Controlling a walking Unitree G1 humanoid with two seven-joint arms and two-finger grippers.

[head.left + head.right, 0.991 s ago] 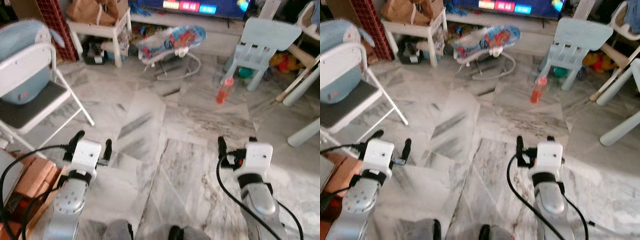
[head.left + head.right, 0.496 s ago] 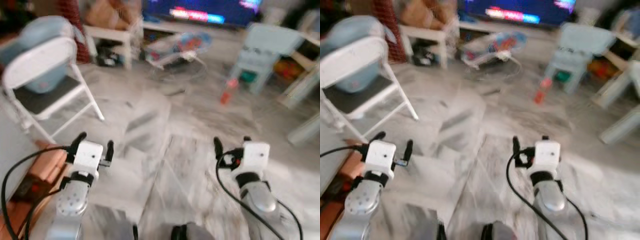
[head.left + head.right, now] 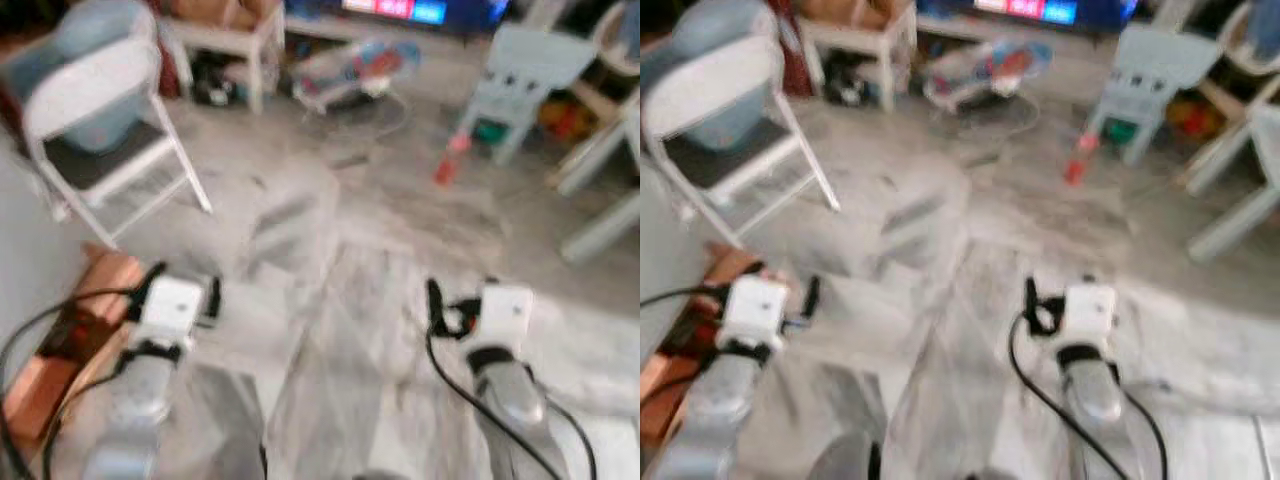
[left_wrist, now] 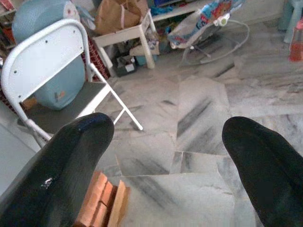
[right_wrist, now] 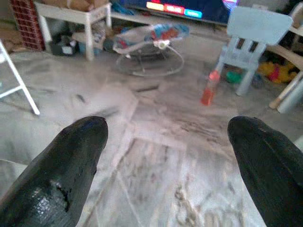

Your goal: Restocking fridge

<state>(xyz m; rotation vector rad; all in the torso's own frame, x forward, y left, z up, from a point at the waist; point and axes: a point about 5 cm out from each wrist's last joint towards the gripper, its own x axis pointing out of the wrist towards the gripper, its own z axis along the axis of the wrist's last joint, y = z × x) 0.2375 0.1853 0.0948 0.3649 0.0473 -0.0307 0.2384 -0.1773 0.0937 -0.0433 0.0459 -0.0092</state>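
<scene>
Marble floor (image 3: 330,290), grey-veined and glossy, spreads out in front of the robot, and no fridge is anywhere in sight, so by my reckoning the restocking has barely begun. Both arms are held forward over the tiles with nothing in them: the left gripper (image 4: 165,156) has its two black fingers spread wide apart, and the right gripper (image 5: 165,161) is spread the same way. The only likely item to stock is a slim orange-red bottle (image 5: 209,89) standing upright on the floor, just beside the pale blue plastic child's chair (image 5: 253,45) and well apart from both grippers. It looks like smooth translucent plastic, tall and narrow, so easy to tip. Fetching it, finding the fridge and loading it all seem left to do. Off to the robot's left stands a white metal folding chair (image 4: 52,71) with a dark seat, and beyond lies a colourful fabric baby bouncer (image 5: 149,38) on a wire frame.
</scene>
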